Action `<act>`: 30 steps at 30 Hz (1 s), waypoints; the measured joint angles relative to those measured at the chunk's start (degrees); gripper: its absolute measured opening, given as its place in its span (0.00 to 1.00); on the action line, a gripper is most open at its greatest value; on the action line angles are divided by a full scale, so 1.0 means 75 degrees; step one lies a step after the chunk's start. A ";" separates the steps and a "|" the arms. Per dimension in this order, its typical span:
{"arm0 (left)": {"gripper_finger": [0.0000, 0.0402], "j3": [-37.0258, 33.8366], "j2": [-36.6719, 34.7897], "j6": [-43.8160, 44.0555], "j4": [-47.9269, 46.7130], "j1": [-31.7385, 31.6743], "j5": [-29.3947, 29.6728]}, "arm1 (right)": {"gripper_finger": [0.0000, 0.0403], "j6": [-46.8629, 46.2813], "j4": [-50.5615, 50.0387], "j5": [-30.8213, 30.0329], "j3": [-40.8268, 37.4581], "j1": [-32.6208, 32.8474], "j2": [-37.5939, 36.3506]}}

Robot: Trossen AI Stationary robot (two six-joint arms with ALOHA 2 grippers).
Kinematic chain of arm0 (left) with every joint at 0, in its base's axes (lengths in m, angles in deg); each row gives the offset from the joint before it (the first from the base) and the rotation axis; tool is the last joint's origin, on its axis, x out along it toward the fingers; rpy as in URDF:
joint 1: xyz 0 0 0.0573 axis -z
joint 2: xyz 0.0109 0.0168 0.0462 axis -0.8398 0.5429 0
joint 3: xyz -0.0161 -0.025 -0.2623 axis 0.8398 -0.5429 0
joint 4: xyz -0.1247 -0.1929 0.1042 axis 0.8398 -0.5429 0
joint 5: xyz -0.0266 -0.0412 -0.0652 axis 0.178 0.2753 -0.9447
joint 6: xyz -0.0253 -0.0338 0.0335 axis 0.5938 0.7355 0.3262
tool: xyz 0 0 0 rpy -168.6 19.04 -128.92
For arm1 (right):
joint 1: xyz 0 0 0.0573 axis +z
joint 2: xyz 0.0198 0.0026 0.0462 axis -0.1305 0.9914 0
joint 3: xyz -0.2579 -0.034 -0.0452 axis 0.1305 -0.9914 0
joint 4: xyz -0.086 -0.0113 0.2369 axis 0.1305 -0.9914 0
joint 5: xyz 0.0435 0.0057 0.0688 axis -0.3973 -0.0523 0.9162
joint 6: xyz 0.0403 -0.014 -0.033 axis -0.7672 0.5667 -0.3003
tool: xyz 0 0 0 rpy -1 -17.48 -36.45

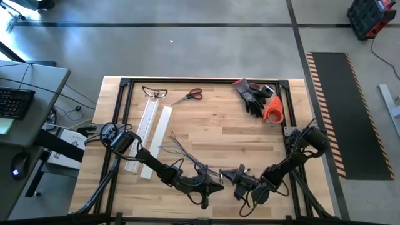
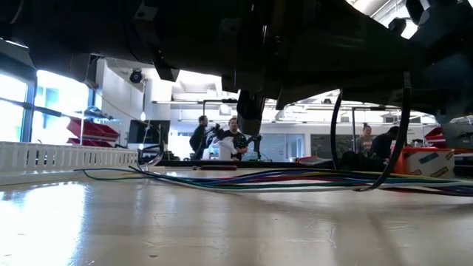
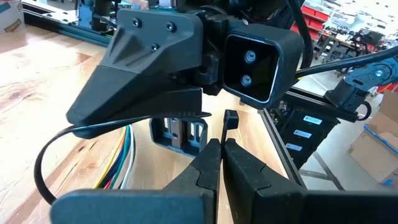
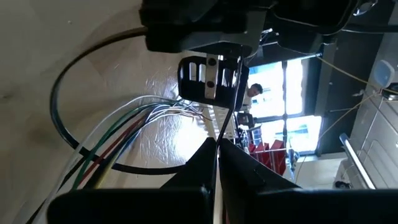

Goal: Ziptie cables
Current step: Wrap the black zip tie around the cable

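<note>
Thin cables in grey, blue, green and dark colours lie on the wooden tabletop, fanning out beside a white slotted bar. The left gripper and right gripper meet tip to tip near the front edge, both fingers clenched on a thin black ziptie. People stand in the bright workshop beyond.

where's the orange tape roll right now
In the high view the orange tape roll sits near the table's far right corner, right beside the black gloves.
</note>
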 joint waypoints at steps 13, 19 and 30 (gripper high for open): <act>0.00 0.0000 0.0000 0.0003 -0.0003 0.0000 0.0000 | 0.00 0.0015 -0.0152 0.0022 0.0106 0.0050 0.0000; 0.00 0.0000 0.0000 0.0006 -0.0003 0.0000 0.0001 | 0.00 0.0064 -0.0215 0.0040 0.0131 0.0160 0.0000; 0.00 0.0000 0.0000 0.0090 -0.0002 0.0000 0.0001 | 0.00 0.0199 -0.0188 -0.0027 0.0131 0.0271 0.0000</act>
